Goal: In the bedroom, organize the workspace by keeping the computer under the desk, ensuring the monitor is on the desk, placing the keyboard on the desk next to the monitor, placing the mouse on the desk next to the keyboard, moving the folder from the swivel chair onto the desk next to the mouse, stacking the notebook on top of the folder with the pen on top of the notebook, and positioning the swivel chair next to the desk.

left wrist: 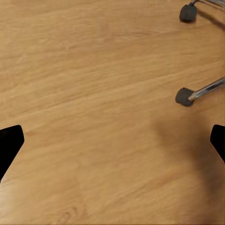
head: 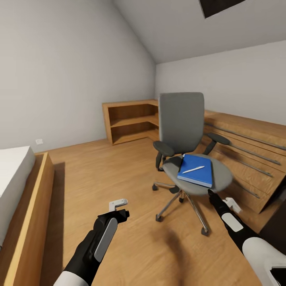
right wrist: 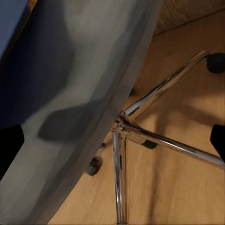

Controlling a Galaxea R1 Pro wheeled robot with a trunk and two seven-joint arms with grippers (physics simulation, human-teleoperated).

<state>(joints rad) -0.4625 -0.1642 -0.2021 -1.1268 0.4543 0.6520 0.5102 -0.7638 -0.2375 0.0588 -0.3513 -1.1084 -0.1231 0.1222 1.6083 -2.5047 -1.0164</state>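
Observation:
The grey swivel chair (head: 181,119) stands on the wood floor right of centre. On its seat lies the blue folder (head: 196,171) with the white pen (head: 193,169) on top of it. A dark patch shows beside the folder; I cannot tell if it is the notebook or just a shadow. My right gripper (head: 210,194) is open at the seat's front edge, and its wrist view looks down on the seat's top (right wrist: 79,93) and chrome base (right wrist: 140,126). My left gripper (head: 119,214) hangs open over bare floor (left wrist: 93,93), left of the chair's castors (left wrist: 183,96). Desk, monitor, computer, keyboard and mouse are out of view.
A low light-wood shelf unit (head: 131,121) fills the far corner. A bed in a wooden frame (head: 24,190) runs along the left. A slanted wooden unit with metal rails (head: 250,159) stands right behind the chair. Open floor lies between bed and chair.

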